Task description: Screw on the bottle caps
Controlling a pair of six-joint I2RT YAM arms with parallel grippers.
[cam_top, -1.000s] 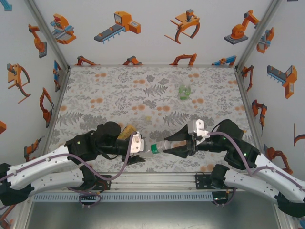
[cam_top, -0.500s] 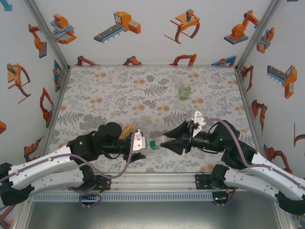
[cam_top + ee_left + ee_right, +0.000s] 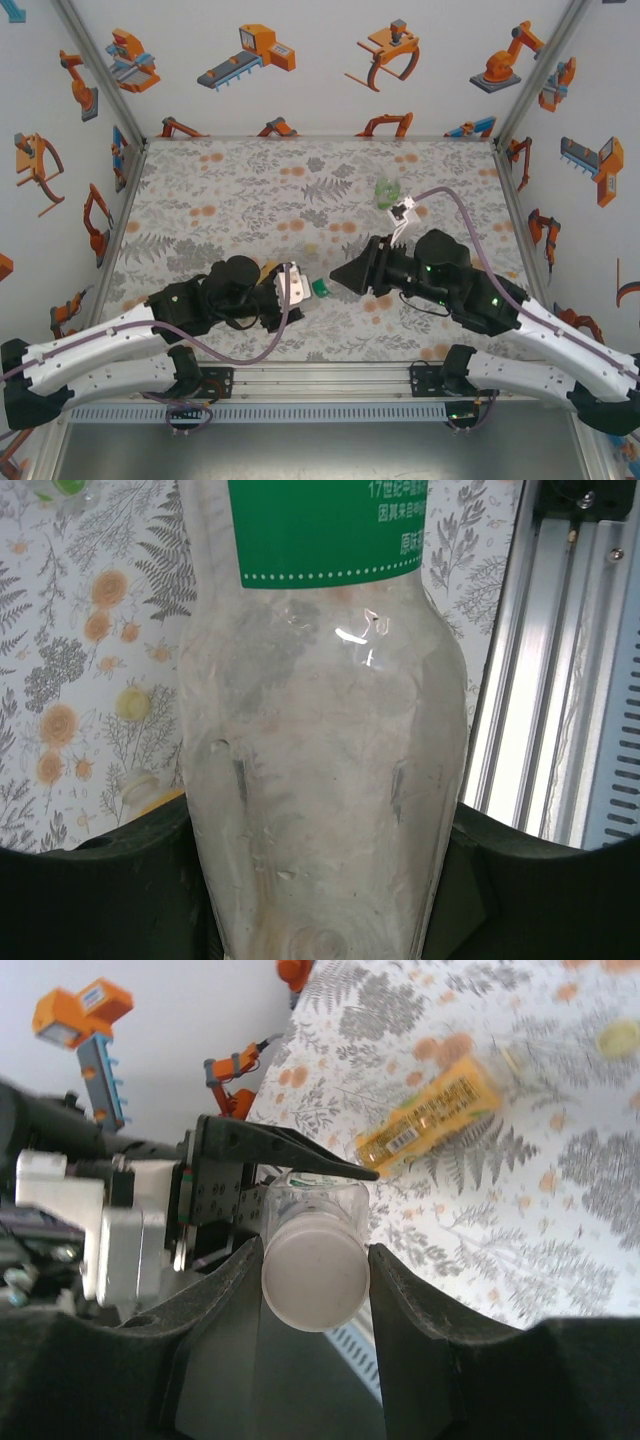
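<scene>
Two robot arms meet over a fern-and-flower patterned table [image 3: 220,190], near its 6 o'clock edge. The left gripper [image 3: 296,296] is clamped around the body of the clear bottle [image 3: 320,780], which is held on its side with its clear neck pointing toward 3 o'clock. The right gripper [image 3: 338,277] pinches a whitish cap [image 3: 312,1285] between its fingers, right at the bottle's mouth. Whether the threads have caught cannot be told.

Several things could go wrong from here:
- If the cap meets the mouth at a slant, it could cross-thread and jam, or skate off.
- The thin clear wall may buckle or twist in the left grip once turning force arrives.
- The small smooth cap could slip from the pinch and roll away.
- The orange-yellow bottle [image 3: 430,1110] lies at 7 o'clock, just beyond the left gripper, and a swinging arm could knock it.

The green bottle [image 3: 387,190] sits well apart at 1 o'clock.
</scene>
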